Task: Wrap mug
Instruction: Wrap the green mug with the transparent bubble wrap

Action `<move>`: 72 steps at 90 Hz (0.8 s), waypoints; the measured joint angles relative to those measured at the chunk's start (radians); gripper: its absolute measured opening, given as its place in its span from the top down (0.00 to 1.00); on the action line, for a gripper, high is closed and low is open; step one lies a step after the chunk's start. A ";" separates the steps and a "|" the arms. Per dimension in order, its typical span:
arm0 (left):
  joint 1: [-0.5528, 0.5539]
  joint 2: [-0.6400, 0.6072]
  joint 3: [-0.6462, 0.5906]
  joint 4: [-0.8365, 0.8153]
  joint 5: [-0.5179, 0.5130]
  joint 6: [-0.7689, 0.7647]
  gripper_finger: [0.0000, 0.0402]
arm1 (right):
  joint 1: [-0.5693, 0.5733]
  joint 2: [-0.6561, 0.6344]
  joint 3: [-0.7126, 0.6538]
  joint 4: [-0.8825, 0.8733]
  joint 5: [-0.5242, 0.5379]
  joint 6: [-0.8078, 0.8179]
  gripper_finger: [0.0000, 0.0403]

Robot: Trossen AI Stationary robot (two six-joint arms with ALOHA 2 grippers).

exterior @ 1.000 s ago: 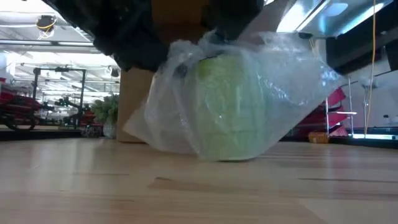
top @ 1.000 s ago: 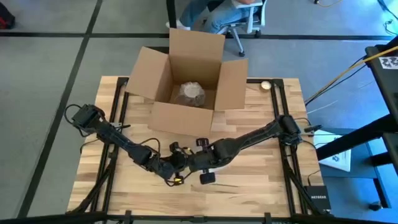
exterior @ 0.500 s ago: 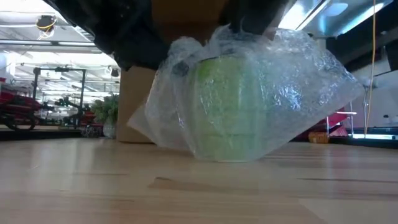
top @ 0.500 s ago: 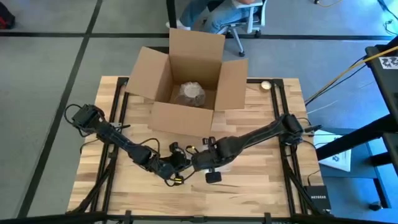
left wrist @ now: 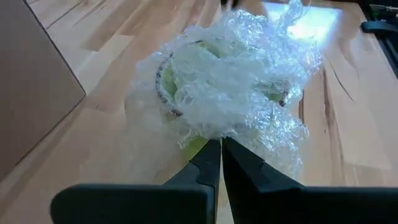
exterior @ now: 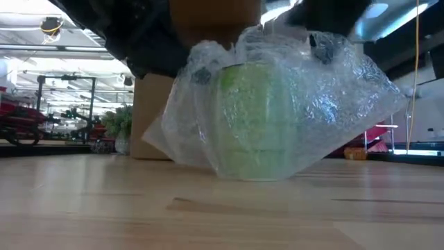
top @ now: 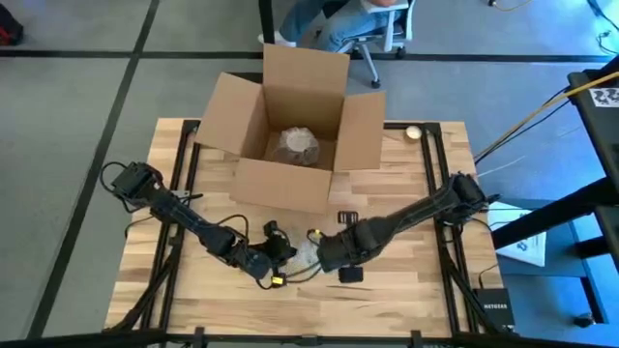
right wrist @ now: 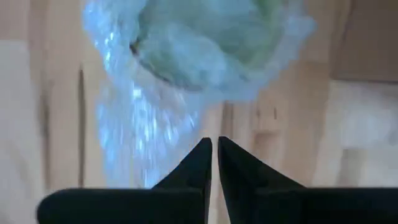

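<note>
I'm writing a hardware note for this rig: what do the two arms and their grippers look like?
Both are dark, slim, jointed arms with black cables running along them. The left gripper and right gripper each end in two black, wedge-shaped fingers that taper to points. A small yellow mark shows near the left wrist.

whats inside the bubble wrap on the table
The green mug stands upright on the table inside the bubble wrap, which is also stuffed into its mouth. The handle is covered. The left tool pinches the wrap; the right tool is empty.
</note>
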 joint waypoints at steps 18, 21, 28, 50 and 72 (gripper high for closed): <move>0.000 -0.017 0.000 0.049 0.005 0.007 1.00 | 0.005 0.000 -0.071 0.199 0.018 0.002 0.96; 0.000 -0.017 0.000 0.068 0.008 0.016 1.00 | 0.006 0.000 -0.072 0.207 0.018 0.002 0.96; 0.000 -0.017 0.006 0.087 0.010 0.026 1.00 | 0.004 0.001 -0.072 0.215 0.017 0.000 0.96; 0.000 -0.016 0.009 0.097 0.039 0.009 1.00 | 0.004 0.001 -0.073 0.295 0.018 -0.015 0.96; -0.002 0.019 0.012 0.064 0.103 -0.046 1.00 | 0.004 0.001 -0.072 0.326 0.051 -0.032 0.96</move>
